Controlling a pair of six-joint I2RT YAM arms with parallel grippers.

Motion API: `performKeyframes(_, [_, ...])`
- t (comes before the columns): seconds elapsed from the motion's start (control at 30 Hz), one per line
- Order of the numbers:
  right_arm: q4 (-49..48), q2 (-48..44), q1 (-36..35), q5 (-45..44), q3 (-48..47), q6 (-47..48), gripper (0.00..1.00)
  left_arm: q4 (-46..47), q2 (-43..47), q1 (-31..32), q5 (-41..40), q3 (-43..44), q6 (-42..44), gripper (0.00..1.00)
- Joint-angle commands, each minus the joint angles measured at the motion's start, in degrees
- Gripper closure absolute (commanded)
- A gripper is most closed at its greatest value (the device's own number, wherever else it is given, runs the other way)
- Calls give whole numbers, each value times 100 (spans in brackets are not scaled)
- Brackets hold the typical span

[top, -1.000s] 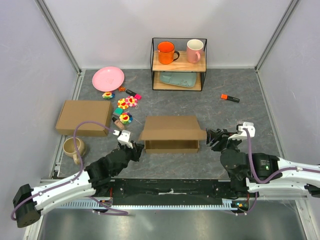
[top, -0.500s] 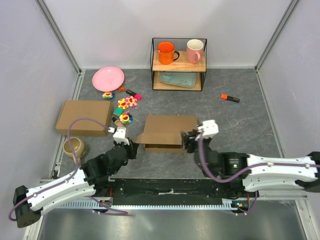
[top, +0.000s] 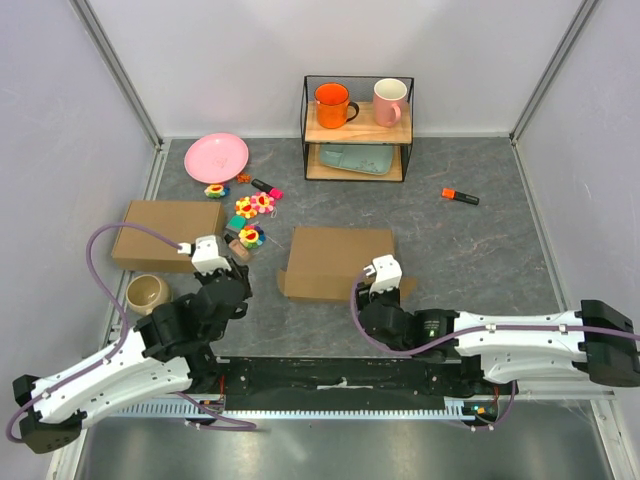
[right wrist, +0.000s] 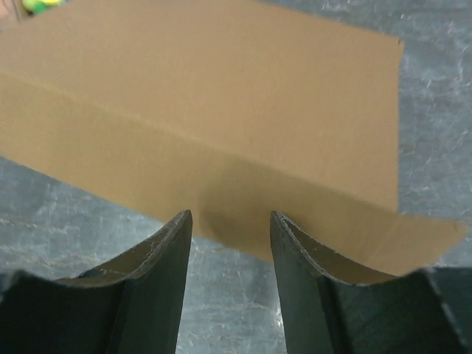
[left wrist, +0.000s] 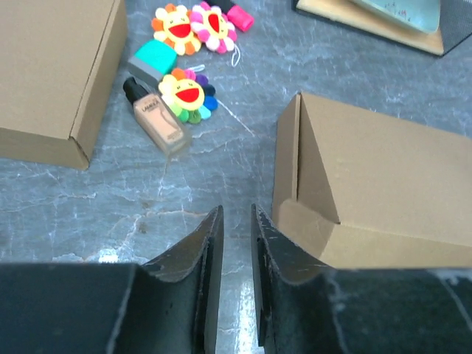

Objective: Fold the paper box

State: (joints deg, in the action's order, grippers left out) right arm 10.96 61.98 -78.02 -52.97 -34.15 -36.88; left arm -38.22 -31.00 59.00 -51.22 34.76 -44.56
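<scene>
Near the middle of the desk (top: 480,260), lid down: the paper box (top: 338,262), its left end flap (left wrist: 304,227) sticking out loose. Right hand (right wrist: 230,221) at the box's near wall, fingers apart with nothing between them. Left hand (left wrist: 236,214) off to the box's left, fingers a narrow slit apart, gripping nothing. Probably the closing step: seating the lid and tucking the ends. Press along the front crease with the right hand, evenly rather than at one corner, so as not to skid the light box away. Bring the left hand in to fold the loose flap inward, steering wide of the flower toys (left wrist: 188,92) and the second box (top: 168,232).
</scene>
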Motion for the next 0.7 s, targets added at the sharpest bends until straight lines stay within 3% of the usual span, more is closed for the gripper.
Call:
performKeyframes(0.0, [37, -89, 15, 349, 163, -424, 45, 559, -11, 24, -390, 136, 226, 69])
performKeyframes(0.13, [344, -475, 296, 472, 137, -564, 41, 1754, -221, 24, 453, -215, 746, 58])
performKeyframes(0.27, [872, -1361, 384, -2, -4, -899, 34, 2816, -397, 15, 1313, -575, 1062, 47])
performKeyframes(0.43, [1101, -2373, 744, -442, -275, -576, 28, 3513, -722, -204, 1544, -682, 1230, 39])
performKeyframes(0.67, [1338, -1295, 1139, -206, -1023, -91, 27, 3119, -2321, -1303, 3055, 12, 949, 39])
